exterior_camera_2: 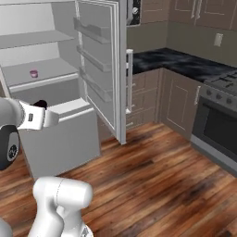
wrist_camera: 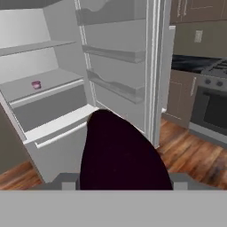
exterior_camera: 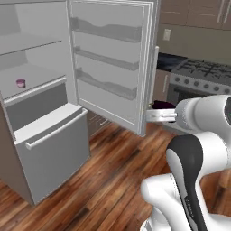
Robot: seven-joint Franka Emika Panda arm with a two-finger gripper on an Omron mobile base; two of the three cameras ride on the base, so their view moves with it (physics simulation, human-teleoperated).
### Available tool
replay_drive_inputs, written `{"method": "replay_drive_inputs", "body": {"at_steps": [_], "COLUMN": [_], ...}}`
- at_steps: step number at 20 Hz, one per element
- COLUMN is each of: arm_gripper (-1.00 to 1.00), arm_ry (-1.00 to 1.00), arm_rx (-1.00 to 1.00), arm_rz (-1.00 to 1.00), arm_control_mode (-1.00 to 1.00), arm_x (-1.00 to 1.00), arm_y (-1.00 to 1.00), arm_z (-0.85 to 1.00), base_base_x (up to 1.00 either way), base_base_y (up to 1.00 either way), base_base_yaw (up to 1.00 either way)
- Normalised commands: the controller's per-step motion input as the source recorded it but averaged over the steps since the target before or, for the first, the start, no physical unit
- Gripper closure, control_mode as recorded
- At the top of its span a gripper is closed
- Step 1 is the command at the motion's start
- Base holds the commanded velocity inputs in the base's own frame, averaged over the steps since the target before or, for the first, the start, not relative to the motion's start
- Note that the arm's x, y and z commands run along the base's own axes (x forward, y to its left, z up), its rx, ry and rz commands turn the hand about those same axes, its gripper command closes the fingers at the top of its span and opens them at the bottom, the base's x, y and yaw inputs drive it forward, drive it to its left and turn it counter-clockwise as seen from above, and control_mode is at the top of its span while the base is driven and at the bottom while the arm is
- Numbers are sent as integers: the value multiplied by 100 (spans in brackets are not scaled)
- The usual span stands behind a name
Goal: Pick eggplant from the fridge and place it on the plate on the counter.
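Note:
The dark purple eggplant (wrist_camera: 122, 155) sits between my gripper's (wrist_camera: 123, 181) fingers, and the gripper is shut on it. In the left base view the eggplant (exterior_camera: 163, 105) shows as a dark lump at the gripper (exterior_camera: 157, 110), just outside the edge of the open fridge door (exterior_camera: 110, 58). In the right base view the eggplant (exterior_camera_2: 40, 104) is in front of the fridge's (exterior_camera_2: 41, 69) lower drawer. The fridge (exterior_camera: 36, 90) stands open. The black marbled counter (exterior_camera_2: 185, 62) runs to the right of it. The plate is out of view.
A small pink cup (exterior_camera: 20, 83) stands on a fridge shelf. The lower drawer (exterior_camera: 52, 149) juts out toward me. A stove (exterior_camera_2: 220, 111) with a dark oven front is at the right. Wooden floor (exterior_camera_2: 152, 176) stretches between fridge and stove.

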Motion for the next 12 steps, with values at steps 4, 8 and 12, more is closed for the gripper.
{"method": "replay_drive_inputs", "body": {"at_steps": [4, 8, 12], "arm_gripper": [100, 100, 100], "arm_ry": [0, 0, 0], "arm_rx": [0, 0, 0], "arm_rz": [0, 0, 0], "arm_control_mode": [100, 100, 100], "arm_x": [0, 0, 0], "arm_y": [0, 0, 0], "arm_z": [0, 0, 0], "base_base_x": [-20, -12, -18], "base_base_y": [-7, -11, -15], "base_base_yaw": [-23, -24, -25]}}
